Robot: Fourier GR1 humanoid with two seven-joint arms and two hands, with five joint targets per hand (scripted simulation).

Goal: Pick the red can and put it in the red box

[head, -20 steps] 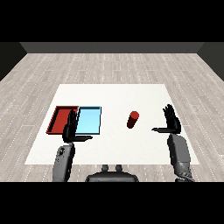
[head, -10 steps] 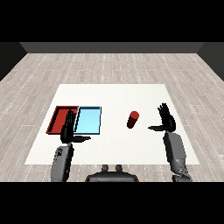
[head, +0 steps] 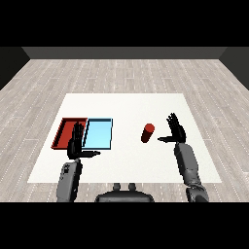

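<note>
The red can (head: 148, 133) is seen upright on the white table (head: 126, 104), right of the light blue tray (head: 98, 134). The right robot hand (head: 175, 131) is raised just beside it, fingers spread straight, thumb pointed toward the can, not touching. The left robot hand (head: 77, 145) is held up with fingers spread, in front of the red tray (head: 69, 133) and blue tray.

I see the red can (head: 148, 133) standing upright on the white table, right of centre, free of any grasp. The red tray (head: 63, 130) lies flat, well apart to its left, shallow and rectangular, its right edge against the light blue tray.
</note>
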